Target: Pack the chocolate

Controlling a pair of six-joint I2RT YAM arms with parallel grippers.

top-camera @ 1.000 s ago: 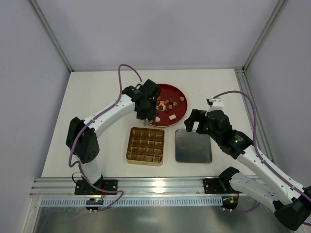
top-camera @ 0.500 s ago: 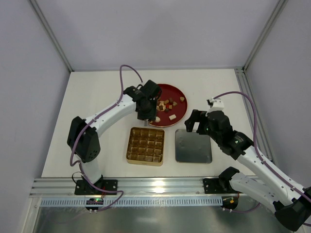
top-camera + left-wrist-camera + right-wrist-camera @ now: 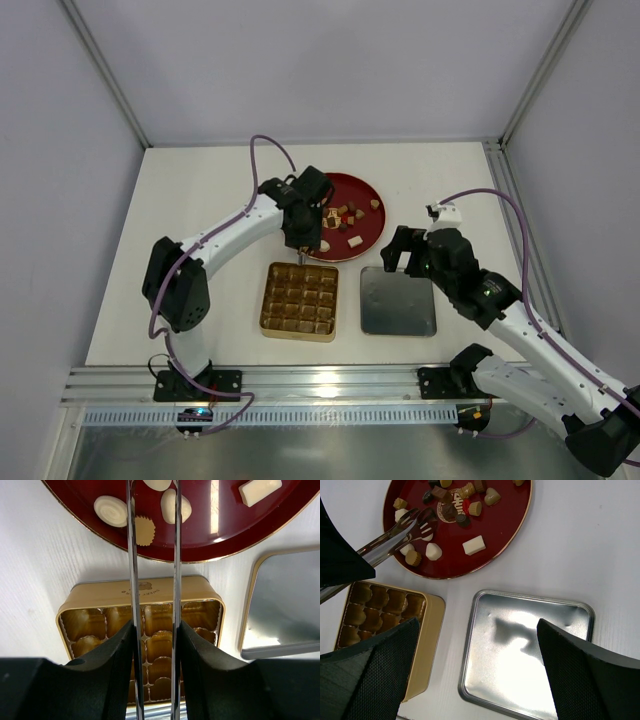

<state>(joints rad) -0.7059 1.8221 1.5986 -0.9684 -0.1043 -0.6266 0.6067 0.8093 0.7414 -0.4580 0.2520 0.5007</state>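
Observation:
The chocolate [image 3: 345,215] lies as several dark, tan and white pieces on a round red plate [image 3: 368,187]. My left gripper [image 3: 302,228] is at the plate's near-left rim, shut on metal tongs [image 3: 131,555]. The tongs' blades stand slightly apart. Their tips [image 3: 421,522] reach over the plate's left part; I cannot tell whether a piece is gripped. White and tan pieces [image 3: 111,510] lie beside the blades. The gold gridded box [image 3: 299,301] sits in front of the plate, its cells [image 3: 159,645] empty. My right gripper [image 3: 402,255] is open and empty over the silver lid [image 3: 397,300].
The silver lid [image 3: 525,650] lies flat to the right of the gold box [image 3: 427,625]. White walls and metal posts enclose the table on the left, back and right. A metal rail [image 3: 320,385] runs along the near edge.
My left arm has shifted slightly, its elbow moving a little right and away with the tongs staying at the plate's near-left part. The right arm has not moved.

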